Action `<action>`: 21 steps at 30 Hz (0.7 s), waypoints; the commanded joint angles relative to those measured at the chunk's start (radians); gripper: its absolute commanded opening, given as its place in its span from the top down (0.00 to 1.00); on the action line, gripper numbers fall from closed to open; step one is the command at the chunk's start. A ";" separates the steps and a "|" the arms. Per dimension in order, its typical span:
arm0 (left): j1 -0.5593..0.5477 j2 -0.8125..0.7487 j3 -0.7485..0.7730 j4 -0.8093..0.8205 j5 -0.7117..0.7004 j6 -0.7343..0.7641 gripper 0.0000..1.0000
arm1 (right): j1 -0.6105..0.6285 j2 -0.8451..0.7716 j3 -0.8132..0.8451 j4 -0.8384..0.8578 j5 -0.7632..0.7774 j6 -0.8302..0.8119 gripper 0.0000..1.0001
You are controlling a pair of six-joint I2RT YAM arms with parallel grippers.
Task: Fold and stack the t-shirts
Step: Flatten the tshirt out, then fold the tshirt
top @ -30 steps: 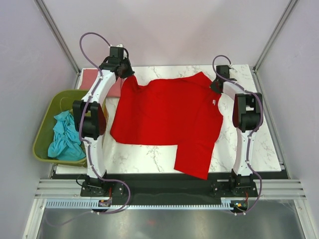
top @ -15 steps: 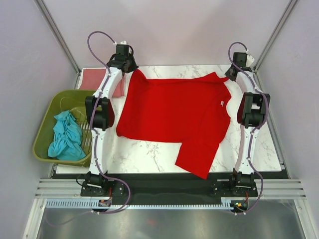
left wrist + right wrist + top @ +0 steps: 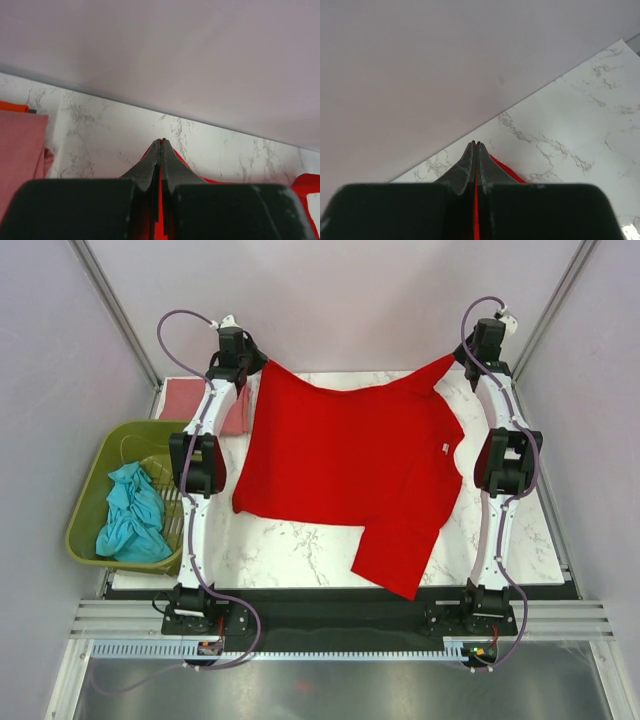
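Observation:
The red t-shirt (image 3: 345,465) is stretched over the marble table (image 3: 300,550), its far edge lifted between both arms. My left gripper (image 3: 262,364) is shut on the shirt's far left corner; red cloth (image 3: 161,200) shows between its closed fingers. My right gripper (image 3: 458,358) is shut on the far right corner, a thin red strip (image 3: 476,210) pinched between its fingers. One sleeve hangs toward the near edge (image 3: 395,555). A small label (image 3: 440,448) shows on the right side. The pink t-shirt (image 3: 195,400) lies folded at the far left. The teal t-shirt (image 3: 130,515) is crumpled in the basket.
An olive-green basket (image 3: 95,480) stands on the table's left side. The pink shirt (image 3: 20,150) sits just left of my left gripper. Purple walls close the back and both sides. A black rail runs along the near edge.
Both grippers have moved away toward the back wall and apart, pulling the red shirt's far edge up and taut. The shirt has spread wider and flatter.

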 commanded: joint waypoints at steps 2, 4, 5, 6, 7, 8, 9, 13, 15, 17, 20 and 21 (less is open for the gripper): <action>0.021 0.036 0.048 0.157 0.030 -0.081 0.98 | -0.012 0.009 0.058 0.128 -0.018 0.020 1.00; 0.038 0.045 0.049 0.169 0.048 -0.101 0.98 | -0.021 0.018 0.076 0.134 -0.029 0.033 1.00; 0.044 0.049 0.049 0.176 0.056 -0.119 0.98 | -0.024 0.021 0.077 0.137 -0.029 0.041 1.00; 0.049 0.050 0.049 0.177 0.063 -0.124 0.98 | -0.027 0.021 0.078 0.137 -0.032 0.043 1.00; 0.050 0.049 0.043 0.177 0.076 -0.123 0.98 | -0.028 0.020 0.077 0.139 -0.035 0.041 1.00; 0.050 0.044 0.040 0.177 0.085 -0.119 0.98 | -0.028 0.015 0.077 0.137 -0.043 0.041 1.00; 0.050 0.030 0.031 0.177 0.096 -0.115 0.98 | -0.028 0.012 0.069 0.139 -0.058 0.041 1.00; 0.050 -0.032 -0.062 0.177 0.154 -0.075 0.98 | -0.028 -0.035 0.023 0.091 -0.098 0.049 1.00; 0.050 -0.069 -0.112 0.177 0.168 -0.058 0.98 | -0.028 -0.097 -0.049 0.062 -0.103 0.047 1.00; 0.050 -0.140 -0.204 0.176 0.163 -0.028 0.98 | -0.035 -0.173 -0.112 0.033 -0.116 0.064 1.00; 0.056 -0.217 -0.300 0.163 0.168 0.006 0.98 | -0.046 -0.244 -0.169 -0.059 -0.182 0.075 1.00; 0.058 -0.232 -0.333 0.154 0.166 0.012 0.98 | -0.046 -0.259 -0.184 -0.085 -0.189 0.073 1.00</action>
